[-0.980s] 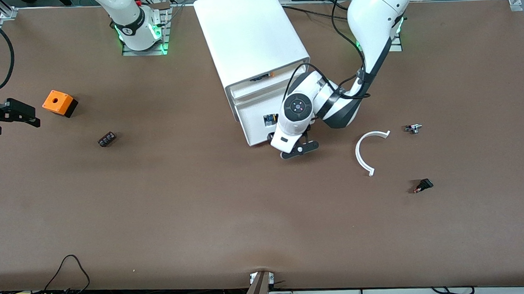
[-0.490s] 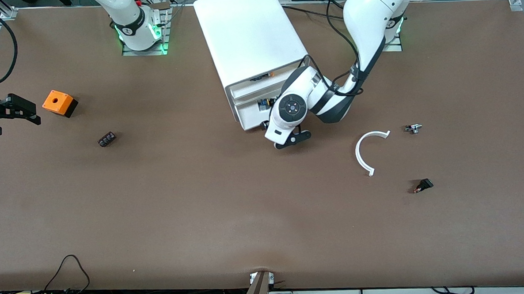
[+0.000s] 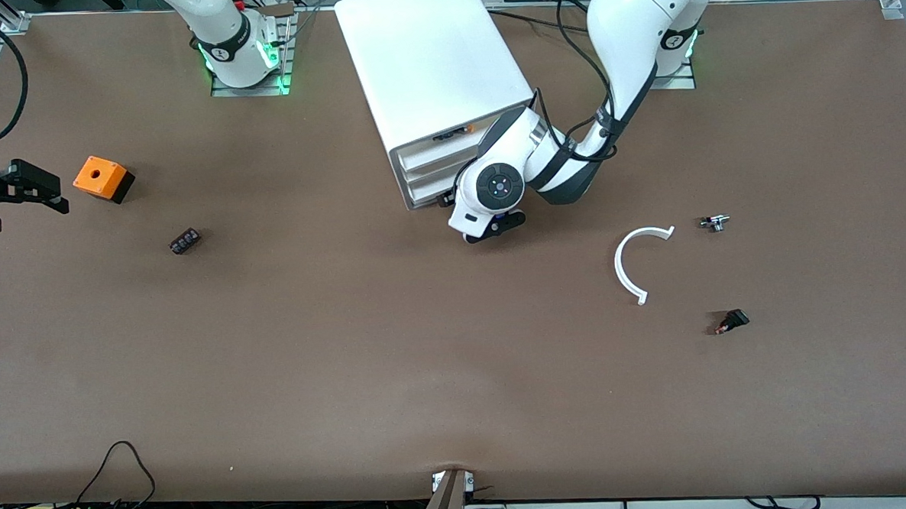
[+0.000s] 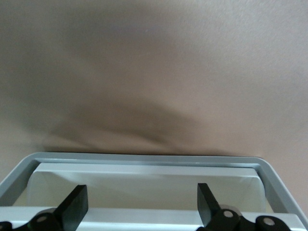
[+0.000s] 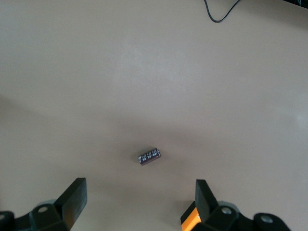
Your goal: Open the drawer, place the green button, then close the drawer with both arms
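Right gripper is parked over the right arm's end of the surface, beside the orange cube, jaws wide open and holding nothing. That arm is just waiting. A small black part lies nearer the camera than the cube, untouched.

Mid-view: the white cabinet has all its drawer fronts looking flush. Left gripper is low, right in front of the drawer. Its jaws are spread full width against the drawer's face and grip nothing, so it's a flat push, not a grasp. Wrist cam agrees, with the white front sitting inside the grey frame and no gap I can make out.

I can't see the button anywhere on the surface. My read is that it's inside the shut drawer, but I can't confirm that from here.

Toward the left arm's end there's a curved white strip, a small silvery part and a black part with a red tip. They lie well apart, and none shows a green cap as far as I can tell.

I judge we're at the tail of the close step, with the task nearly done. Next I'd back the left gripper straight off the drawer's face with the jaws kept open, so nothing snags the front and drags it out again. Then lift clear and check it's seated
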`<action>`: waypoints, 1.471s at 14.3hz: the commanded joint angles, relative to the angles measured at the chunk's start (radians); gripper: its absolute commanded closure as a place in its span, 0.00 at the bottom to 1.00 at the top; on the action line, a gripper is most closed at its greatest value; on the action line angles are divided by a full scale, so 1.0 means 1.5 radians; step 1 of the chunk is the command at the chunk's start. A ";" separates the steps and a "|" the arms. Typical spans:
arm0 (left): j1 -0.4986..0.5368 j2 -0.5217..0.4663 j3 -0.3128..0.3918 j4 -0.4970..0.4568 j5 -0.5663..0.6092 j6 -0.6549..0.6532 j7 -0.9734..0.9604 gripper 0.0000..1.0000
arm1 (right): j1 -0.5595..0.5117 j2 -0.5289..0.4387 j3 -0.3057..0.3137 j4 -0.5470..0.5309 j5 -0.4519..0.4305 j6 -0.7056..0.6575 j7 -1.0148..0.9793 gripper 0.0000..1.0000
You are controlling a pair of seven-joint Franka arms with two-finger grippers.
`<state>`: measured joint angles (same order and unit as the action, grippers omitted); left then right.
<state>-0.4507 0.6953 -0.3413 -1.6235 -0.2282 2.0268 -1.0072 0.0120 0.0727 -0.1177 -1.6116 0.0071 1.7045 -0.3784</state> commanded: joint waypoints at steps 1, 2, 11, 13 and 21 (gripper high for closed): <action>-0.001 -0.001 -0.003 -0.002 -0.036 -0.017 0.011 0.00 | -0.014 -0.005 0.005 -0.005 -0.002 -0.002 -0.011 0.00; -0.001 -0.001 -0.003 -0.002 -0.045 -0.021 0.011 0.00 | -0.014 -0.003 0.005 -0.005 -0.003 0.001 -0.011 0.00; 0.069 -0.032 0.003 0.027 0.005 -0.105 0.063 0.00 | -0.015 0.000 0.004 -0.007 -0.006 -0.005 -0.008 0.00; 0.099 -0.045 0.003 0.028 0.073 -0.138 0.110 0.00 | -0.014 0.004 0.004 -0.006 -0.005 -0.003 -0.009 0.00; 0.202 -0.125 0.004 0.031 0.269 -0.195 0.326 0.00 | -0.016 -0.009 0.006 -0.006 -0.003 -0.006 -0.009 0.00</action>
<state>-0.1783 0.5580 -0.3324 -1.5688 0.1086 1.7620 -0.6089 -0.0003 0.0814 -0.1189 -1.6130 0.0070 1.6979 -0.3785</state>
